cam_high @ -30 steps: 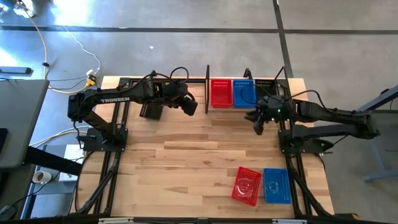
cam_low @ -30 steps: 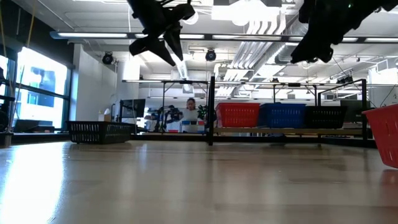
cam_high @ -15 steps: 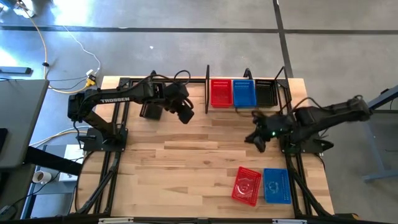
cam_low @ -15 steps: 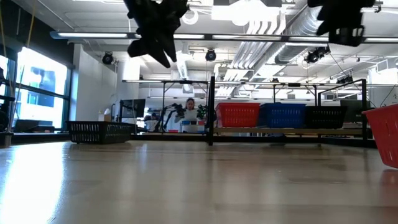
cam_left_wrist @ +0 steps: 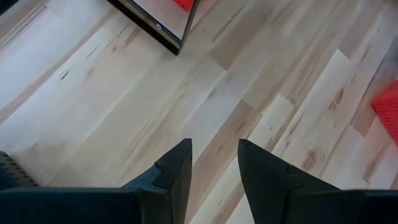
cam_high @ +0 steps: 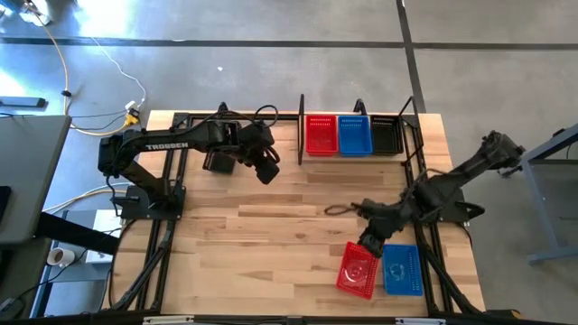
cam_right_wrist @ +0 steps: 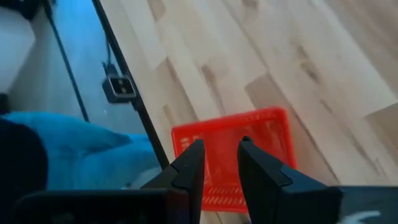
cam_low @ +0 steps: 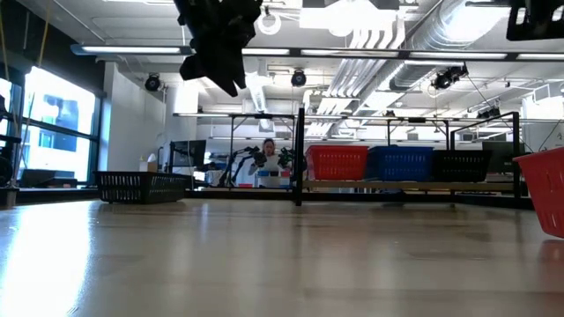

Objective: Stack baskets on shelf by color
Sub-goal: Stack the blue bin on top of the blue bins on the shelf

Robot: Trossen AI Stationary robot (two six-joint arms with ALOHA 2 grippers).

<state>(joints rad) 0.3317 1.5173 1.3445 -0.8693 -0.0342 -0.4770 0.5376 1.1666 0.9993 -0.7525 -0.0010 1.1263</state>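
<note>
Since a second ago the right gripper point(cam_high: 368, 242) has swung away from the shelf point(cam_high: 301, 135) toward the near side of the table point(cam_high: 271, 235), and it now hangs over the loose red basket point(cam_high: 358, 269), its fingers point(cam_right_wrist: 189, 167) a narrow gap apart with nothing between them. That red basket is a shallow rectangle of perforated plastic, lying slightly askew, and a blue basket point(cam_high: 402, 269) of the same build lies just beside it, farther from the left arm. The left gripper point(cam_high: 267, 169) has shifted only a little and hovers above bare wood between the shelf and a black basket point(cam_high: 218, 161) that sits alone on the table; its jaws stand slightly apart and empty, as the left wrist view shows with only floorboard-like planks between the fingertips point(cam_left_wrist: 177, 165). Inside the shelf, a bay of thin black uprights with a light wood base, three baskets stand side by side, touching: a red shelf basket point(cam_high: 320, 134) nearest the tall upright, a blue shelf basket point(cam_high: 354, 134) in the middle, and a black shelf basket point(cam_high: 386, 135) at the far end. In the low view the same three show as mesh-walled boxes of equal height in a row, with the lone black basket well apart from the shelf. A person point(cam_low: 268, 151) sits in the room beyond the shelf.
</note>
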